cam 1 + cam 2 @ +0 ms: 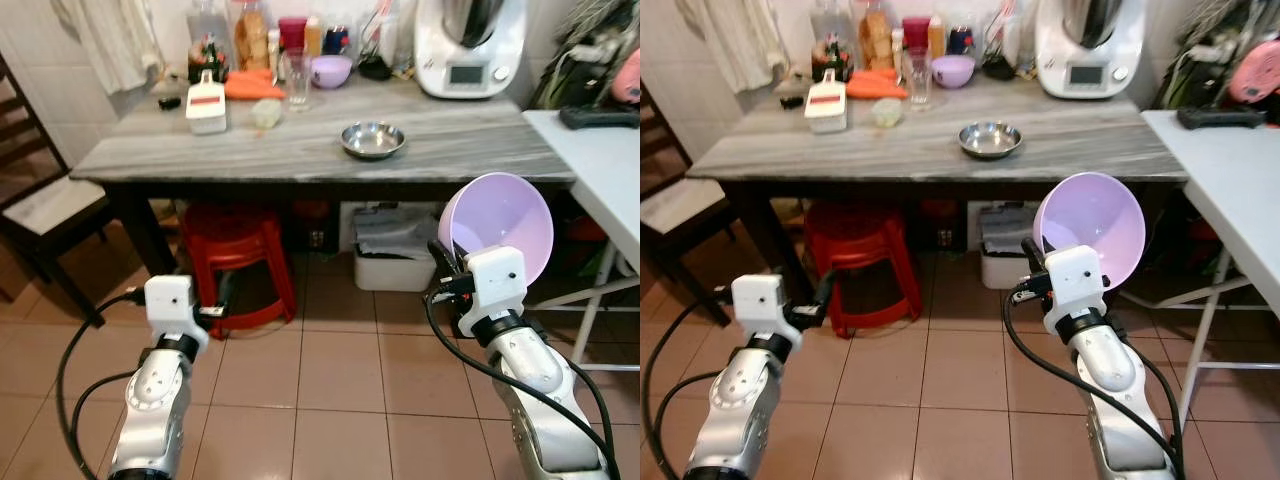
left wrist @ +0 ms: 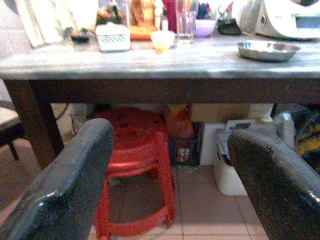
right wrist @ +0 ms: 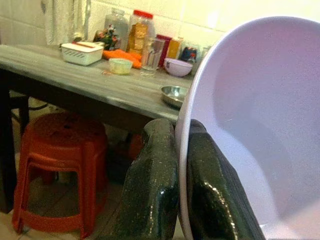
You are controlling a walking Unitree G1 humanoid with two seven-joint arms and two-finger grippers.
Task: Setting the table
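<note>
The right gripper (image 3: 177,150) has its jaws pinched on the rim of a lilac bowl (image 1: 500,232), held tilted, in front of the bench (image 1: 300,150) and higher than its top. The free spot by the steel bowl (image 1: 372,139) lies down and ahead, so this arm is nearer. The left gripper (image 2: 165,165) hangs low, jaws spread and empty.
</note>
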